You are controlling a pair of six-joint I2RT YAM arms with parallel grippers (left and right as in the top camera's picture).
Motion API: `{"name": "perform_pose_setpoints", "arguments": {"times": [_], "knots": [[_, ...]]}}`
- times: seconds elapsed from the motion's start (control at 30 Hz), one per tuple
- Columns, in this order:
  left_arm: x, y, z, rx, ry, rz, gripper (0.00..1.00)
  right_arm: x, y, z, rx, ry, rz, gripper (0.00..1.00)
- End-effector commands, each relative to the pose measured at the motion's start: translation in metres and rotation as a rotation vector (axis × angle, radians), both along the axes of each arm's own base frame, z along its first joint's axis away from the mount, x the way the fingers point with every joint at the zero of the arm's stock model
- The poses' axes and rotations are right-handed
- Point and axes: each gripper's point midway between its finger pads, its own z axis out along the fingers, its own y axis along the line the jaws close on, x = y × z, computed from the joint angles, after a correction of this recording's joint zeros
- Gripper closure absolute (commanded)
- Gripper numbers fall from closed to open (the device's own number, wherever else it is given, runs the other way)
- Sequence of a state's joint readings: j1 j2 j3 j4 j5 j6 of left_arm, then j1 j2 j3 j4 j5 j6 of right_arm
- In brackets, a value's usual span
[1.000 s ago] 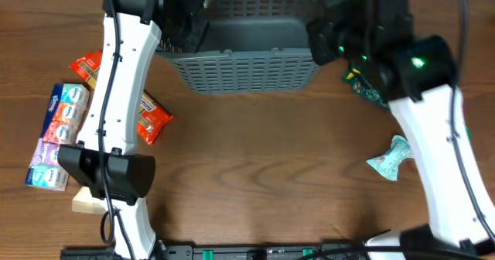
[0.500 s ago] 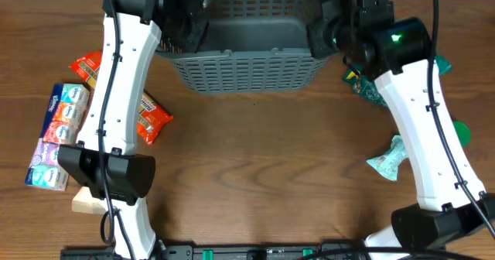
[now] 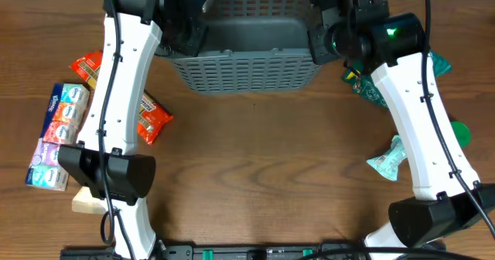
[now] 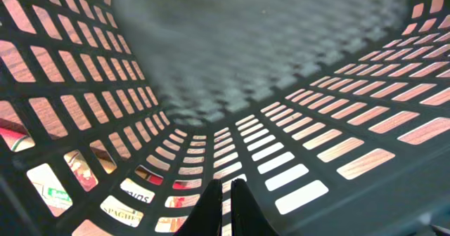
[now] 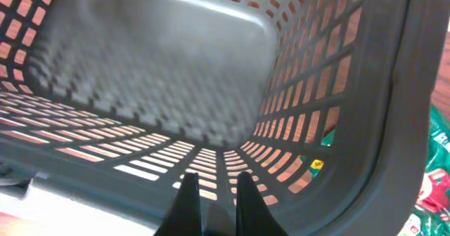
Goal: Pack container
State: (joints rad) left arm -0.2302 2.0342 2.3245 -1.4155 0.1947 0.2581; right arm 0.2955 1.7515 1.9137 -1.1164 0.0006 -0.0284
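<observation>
Grey plastic lattice marks the container [image 3: 244, 59], one only, at the far middle of the table [image 3: 255, 175] in the overhead view, with both arms reaching to its near corners. Its base looks bare, so I judge packing not yet begun. To its left lie three things: a long red-orange packet [image 3: 87, 66], a tissue pack [image 3: 56, 136] and a pale block [image 3: 87, 203]. To its right are a green wrapper [image 3: 363, 86] showing either side of the arm (one packet or two, I cannot tell), a green disc [image 3: 459, 132] and a pale teal packet [image 3: 388, 159]. All of it is left to load.

From the left wrist, the left fingers [image 4: 242, 206] stand nearly together, nothing seen between them, inside the lattice wall.

From the right wrist, the right fingers [image 5: 188, 202] are shut; whether they pinch anything I cannot tell. No goods lie inside.
</observation>
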Motion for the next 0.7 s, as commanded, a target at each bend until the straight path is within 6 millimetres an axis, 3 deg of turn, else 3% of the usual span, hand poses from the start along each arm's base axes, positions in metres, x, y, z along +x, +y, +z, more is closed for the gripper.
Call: {"name": "perform_pose_setpoints", "arguments": {"times": [0.0, 0.67], "knots": [[-0.006, 0.002, 0.01, 0.002, -0.011, 0.018, 0.94, -0.004, -0.007, -0.007, -0.01, 0.036, -0.029, 0.99], [-0.027, 0.007, 0.003, 0.021, 0.082, 0.028, 0.94, -0.019, -0.009, -0.016, -0.004, 0.112, -0.054, 0.99]]}}
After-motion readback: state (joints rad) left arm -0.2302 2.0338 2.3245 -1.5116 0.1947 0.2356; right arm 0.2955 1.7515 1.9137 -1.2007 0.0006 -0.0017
